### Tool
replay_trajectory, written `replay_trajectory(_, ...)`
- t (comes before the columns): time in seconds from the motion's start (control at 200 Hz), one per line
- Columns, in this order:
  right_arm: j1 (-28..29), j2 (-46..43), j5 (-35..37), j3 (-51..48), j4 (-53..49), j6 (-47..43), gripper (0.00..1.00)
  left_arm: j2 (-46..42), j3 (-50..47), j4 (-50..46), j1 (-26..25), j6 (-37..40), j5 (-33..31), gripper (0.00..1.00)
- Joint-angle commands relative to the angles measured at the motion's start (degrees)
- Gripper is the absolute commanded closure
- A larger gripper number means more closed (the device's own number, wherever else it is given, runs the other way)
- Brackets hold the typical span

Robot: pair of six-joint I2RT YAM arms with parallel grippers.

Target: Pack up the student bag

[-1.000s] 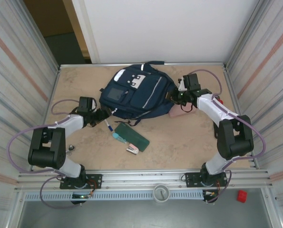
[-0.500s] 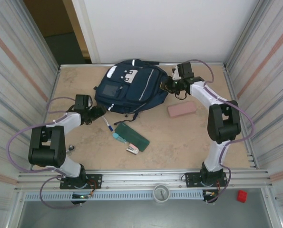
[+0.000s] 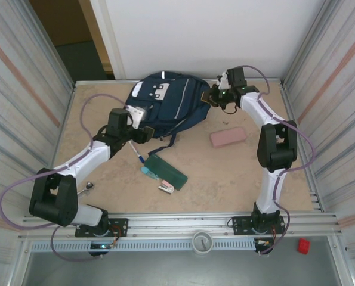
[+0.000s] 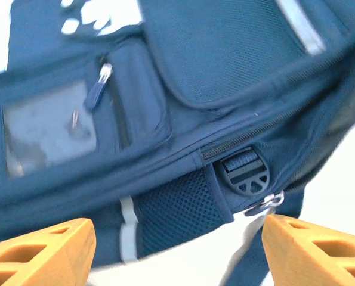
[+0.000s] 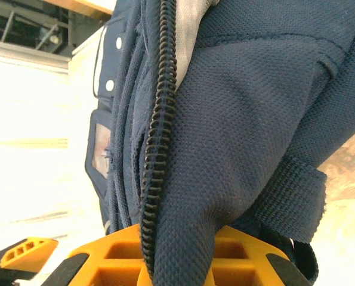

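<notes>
The student bag (image 3: 168,107), a large navy blue fabric backpack with white patches, lay at the far middle of the beige surface (image 3: 237,179). The right hand (image 3: 215,98) was clamped on its fabric edge beside the black zip teeth (image 5: 156,137). The left hand (image 3: 142,128) stood wide open and empty, facing the front pocket. Judged best practice: hold the pinch firm while the left hand seeks a zip pull.

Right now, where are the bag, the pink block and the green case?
bag (image 3: 165,112), top view, navy front panel
pink block (image 3: 228,137), top view, its middle
green case (image 3: 167,170), top view, its middle
</notes>
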Motion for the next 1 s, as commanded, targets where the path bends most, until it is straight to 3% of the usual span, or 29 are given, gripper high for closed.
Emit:
replay_trajectory(0.0, -1.9, 1.4, -3.7, 5.8, -6.0, -6.5, 0.98, 3.4, 1.1, 3.5, -1.5, 28.9, -1.3, 0.26)
replay_trajectory(0.19, -4.8, 4.0, -4.2, 8.2, -8.0, -8.6, 0.98, 10.1, 5.6, -2.0, -1.5, 44.6, 4.2, 0.27)
replay_trajectory(0.376, -6.1, 7.0, -5.0, 12.2, -8.7, -8.7, 0.98, 14.8, 9.2, -4.4, -2.0, 49.2, 8.9, 0.35)
replay_trajectory(0.827, -6.2, 11.5, -5.8, 16.9, -9.3, -7.7, 0.97, 23.2, 14.6, -7.6, -5.2, 55.5, 7.6, 0.42)
replay_trajectory(0.997, -6.1, 13.4, -6.3, 19.0, -10.2, -7.4, 0.96, 26.3, 14.9, -3.5, -5.8, 57.2, 1.9, 0.56)
